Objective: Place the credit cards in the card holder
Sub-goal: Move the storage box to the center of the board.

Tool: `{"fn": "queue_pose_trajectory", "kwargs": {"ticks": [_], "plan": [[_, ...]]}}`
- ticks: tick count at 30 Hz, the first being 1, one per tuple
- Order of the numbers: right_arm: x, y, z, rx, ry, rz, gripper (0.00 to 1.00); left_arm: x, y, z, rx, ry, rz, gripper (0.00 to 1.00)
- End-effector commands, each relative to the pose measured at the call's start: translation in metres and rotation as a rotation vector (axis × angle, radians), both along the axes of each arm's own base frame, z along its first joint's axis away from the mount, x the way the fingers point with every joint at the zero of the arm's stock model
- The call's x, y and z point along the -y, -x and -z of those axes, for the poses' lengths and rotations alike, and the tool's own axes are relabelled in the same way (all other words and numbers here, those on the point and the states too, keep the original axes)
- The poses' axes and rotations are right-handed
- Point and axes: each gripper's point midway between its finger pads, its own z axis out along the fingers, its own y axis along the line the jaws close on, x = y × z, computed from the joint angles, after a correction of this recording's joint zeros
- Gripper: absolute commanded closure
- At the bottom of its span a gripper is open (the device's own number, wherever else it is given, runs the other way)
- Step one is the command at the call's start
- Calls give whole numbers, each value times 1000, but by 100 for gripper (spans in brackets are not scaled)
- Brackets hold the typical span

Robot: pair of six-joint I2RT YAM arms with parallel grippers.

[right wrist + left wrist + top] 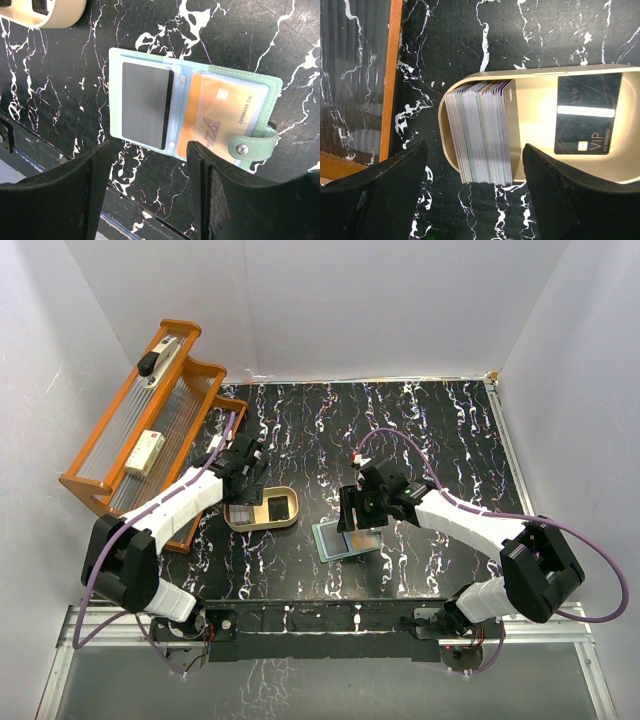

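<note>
Nearest, spread open on black marbled table [450, 430]: pale-green card holder [179, 112], dark card [147, 105] in one sleeve, orange card [217, 122] in the other beside loose snap tab [252, 146]. Just above it, right gripper [150, 150], fingers wide apart, holding nothing. Further back and left, tan oval dish [441, 117] with stack of credit cards [482, 132] on edge at one end, black VIP card [587, 114] flat at the other. Over that stack, left gripper [475, 150], fingers spread, empty, one either side. Farthest, orange rack [170, 410] at table's left edge
</note>
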Motion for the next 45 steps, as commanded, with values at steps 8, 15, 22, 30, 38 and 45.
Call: {"fn": "queue_pose_trajectory", "kwargs": {"ticks": [8, 15, 22, 30, 38, 45], "plan": [[-12, -9, -22, 78, -71, -26, 41, -18, 3, 28, -101, -77, 0, 23], [-11, -9, -27, 91, -74, -29, 41, -30, 2, 25, -95, -128, -22, 23], [-11, -7, -27, 90, -82, -29, 40, -35, 0, 17, -87, -155, -29, 26], [-13, -7, -23, 79, -87, -33, 40, -26, -4, 14, -87, -116, -13, 34], [-15, -7, -24, 79, -93, -37, 40, -25, -6, 10, -73, -110, -9, 44], [-24, -14, -36, 78, -136, -6, 41, -5, -7, 9, -63, 8, 1, 36]]}}
